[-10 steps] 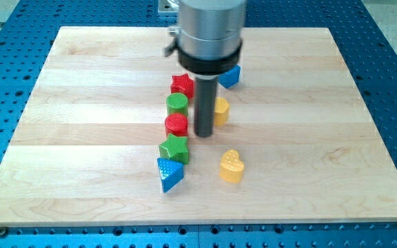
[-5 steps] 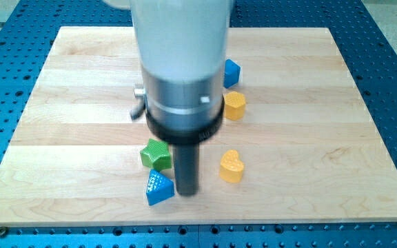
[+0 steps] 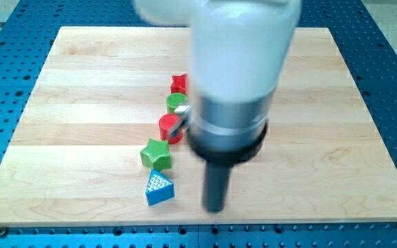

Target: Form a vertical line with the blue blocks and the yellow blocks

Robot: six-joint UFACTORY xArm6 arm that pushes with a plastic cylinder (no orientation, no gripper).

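My tip (image 3: 216, 208) rests on the board near the view's bottom, to the right of the blue triangular block (image 3: 159, 189). The arm's wide body hides the middle right of the board. No yellow block shows, and the second blue block does not show either; they lie behind the arm. A green star block (image 3: 156, 153) sits just above the blue triangle.
A red round block (image 3: 169, 127), a green round block (image 3: 176, 102) and a red star block (image 3: 179, 83) run up the view above the green star. The wooden board (image 3: 81, 83) lies on a blue perforated table.
My tip has moved down and to the right, from beside the red round block to the blue triangle's right. The blue triangle and green star shifted left. The arm now covers the yellow blocks.
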